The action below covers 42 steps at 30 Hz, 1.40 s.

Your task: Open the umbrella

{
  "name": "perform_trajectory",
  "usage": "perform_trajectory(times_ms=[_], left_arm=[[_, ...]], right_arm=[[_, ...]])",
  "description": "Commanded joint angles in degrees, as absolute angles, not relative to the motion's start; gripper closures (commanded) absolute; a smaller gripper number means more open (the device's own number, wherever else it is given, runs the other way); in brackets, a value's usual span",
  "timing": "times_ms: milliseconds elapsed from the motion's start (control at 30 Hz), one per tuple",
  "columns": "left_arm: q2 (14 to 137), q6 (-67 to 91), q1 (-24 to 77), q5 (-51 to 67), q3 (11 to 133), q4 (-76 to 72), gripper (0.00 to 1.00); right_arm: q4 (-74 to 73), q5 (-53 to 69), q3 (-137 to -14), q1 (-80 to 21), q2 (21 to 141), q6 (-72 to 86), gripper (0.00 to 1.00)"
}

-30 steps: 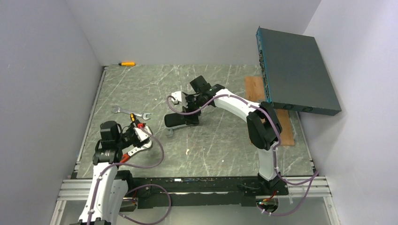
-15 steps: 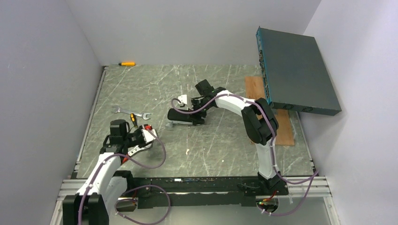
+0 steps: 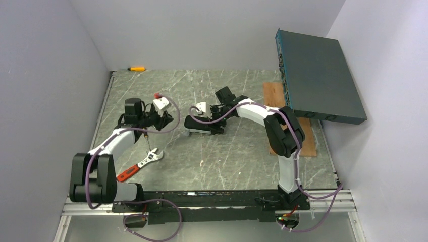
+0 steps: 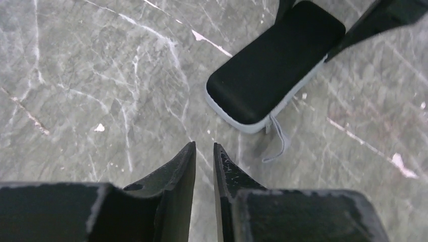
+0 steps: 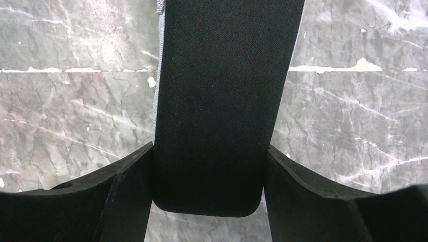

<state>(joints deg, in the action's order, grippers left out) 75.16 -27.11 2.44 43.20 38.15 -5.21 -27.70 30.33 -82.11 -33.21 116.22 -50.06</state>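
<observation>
Robotics laboratory test cell. A marble-patterned table is enclosed on 3 sides by plain pale walls. A left arm and a right arm are mounted on an aluminium rail at its near edge, with purple cables looped loose along the frame. Hand tools lie on the top: a yellow-handled screwdriver at the far edge and an adjustable wrench nearer. A dark teal box stands tilted at the right wall, above a wooden board.
</observation>
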Motion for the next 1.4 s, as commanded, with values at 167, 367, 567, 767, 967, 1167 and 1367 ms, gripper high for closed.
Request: perform_trajectory(times_ms=[167, 367, 567, 767, 967, 1167, 1367], left_arm=[[85.23, -1.38, 3.95, 47.12, 48.85, -1.39, 0.75], [79.15, 7.88, 8.91, 44.29, 32.82, -23.74, 0.73], [77.43, 3.11, 16.38, 28.97, 24.39, -32.5, 0.75], [81.09, 0.9, 22.81, 22.78, 24.66, -36.44, 0.77], [85.41, -1.66, 27.8, 21.35, 25.69, -39.74, 0.77], [88.73, -0.41, 31.42, 19.31, 27.06, -41.82, 0.76], [92.73, 4.13, 32.11, 16.98, 30.76, -42.05, 0.77]], right_arm=[[-30.34, 27.31, -76.16, -30.29, 112.6, -54.17, 0.48], [-35.31, 29.65, -75.1, -27.82, 111.73, -61.14, 0.51], [-36.72, 31.99, -71.4, -26.95, 109.22, -65.73, 0.52], [-35.43, 32.81, -69.96, -27.0, 108.32, -66.2, 0.53], [-34.02, 32.19, -69.6, -26.94, 108.2, -63.79, 0.55], [-32.29, 32.63, -67.36, -26.89, 106.51, -63.12, 0.58], [-32.47, 33.43, -66.38, -26.91, 106.1, -62.39, 0.59]])
